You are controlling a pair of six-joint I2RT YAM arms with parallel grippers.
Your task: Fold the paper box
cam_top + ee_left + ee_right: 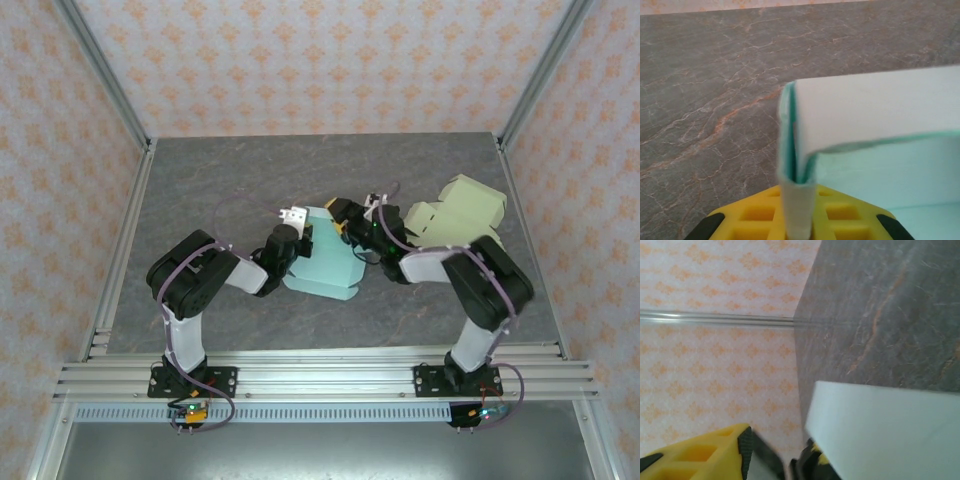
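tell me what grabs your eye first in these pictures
A half-folded teal paper box sits in the middle of the grey table. The left gripper pinches its folded edge, and the right gripper stands open beside a white panel of it. A cream box lies further back on the right.

Grey marble table (300, 170), orange-patterned walls (330, 60)
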